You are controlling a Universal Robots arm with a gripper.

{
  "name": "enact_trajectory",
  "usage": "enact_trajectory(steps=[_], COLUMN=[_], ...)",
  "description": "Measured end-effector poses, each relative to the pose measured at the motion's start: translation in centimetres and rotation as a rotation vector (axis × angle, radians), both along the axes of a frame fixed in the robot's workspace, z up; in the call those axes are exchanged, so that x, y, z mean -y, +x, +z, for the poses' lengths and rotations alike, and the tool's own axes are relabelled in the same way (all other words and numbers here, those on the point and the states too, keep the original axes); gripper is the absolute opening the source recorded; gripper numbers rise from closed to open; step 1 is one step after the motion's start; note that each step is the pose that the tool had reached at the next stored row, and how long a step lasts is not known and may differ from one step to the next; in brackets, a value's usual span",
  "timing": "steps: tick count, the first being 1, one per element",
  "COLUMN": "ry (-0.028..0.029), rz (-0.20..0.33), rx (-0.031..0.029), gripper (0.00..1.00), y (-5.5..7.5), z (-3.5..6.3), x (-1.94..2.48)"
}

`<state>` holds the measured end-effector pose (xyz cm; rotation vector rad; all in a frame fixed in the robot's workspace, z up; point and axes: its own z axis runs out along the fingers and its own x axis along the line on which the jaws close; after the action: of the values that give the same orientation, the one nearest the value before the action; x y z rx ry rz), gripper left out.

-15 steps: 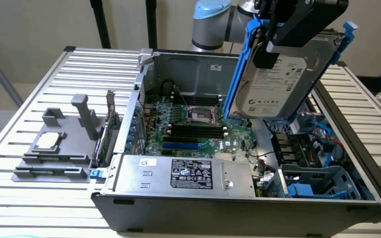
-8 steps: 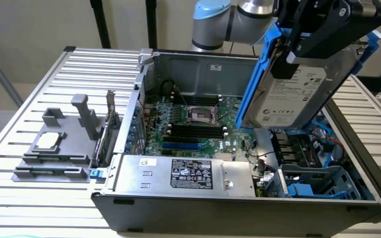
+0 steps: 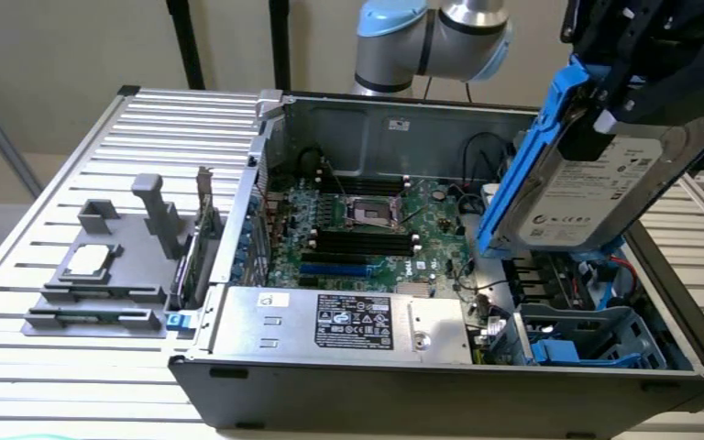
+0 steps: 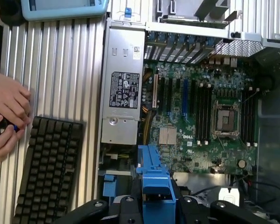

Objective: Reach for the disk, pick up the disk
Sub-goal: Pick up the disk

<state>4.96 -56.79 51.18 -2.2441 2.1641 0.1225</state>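
The arm's grey and pale-blue joints (image 3: 435, 37) stand at the back of the scene in the exterior view, upright behind the work area. The black end effector (image 3: 645, 69) hangs high at the exterior view's right, raised well above the desk and tilted. Its fingers (image 4: 130, 210) are clamped on the disk (image 3: 585, 188), which hangs lifted and tilted, one blue-railed edge (image 4: 154, 179) between them in the wrist view.

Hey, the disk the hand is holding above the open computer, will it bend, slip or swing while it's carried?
The disk looks like a metal slab, so probably stiff and heavy for its size. The hand grips only its upper end while it hangs tilted, so it may swing. Its blue rails look smooth, possibly slippery.
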Motion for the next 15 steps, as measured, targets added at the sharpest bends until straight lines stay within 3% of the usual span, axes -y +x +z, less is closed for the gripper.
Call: enact_trajectory(steps=[7,15], ry=[0.0005,0.0006], rz=[0.000,-0.003], rx=[0.0000,0.0000], gripper=[0.33,0.33], y=[2.9,5.0], z=[-0.13,-0.45], x=[0.37,0.44])
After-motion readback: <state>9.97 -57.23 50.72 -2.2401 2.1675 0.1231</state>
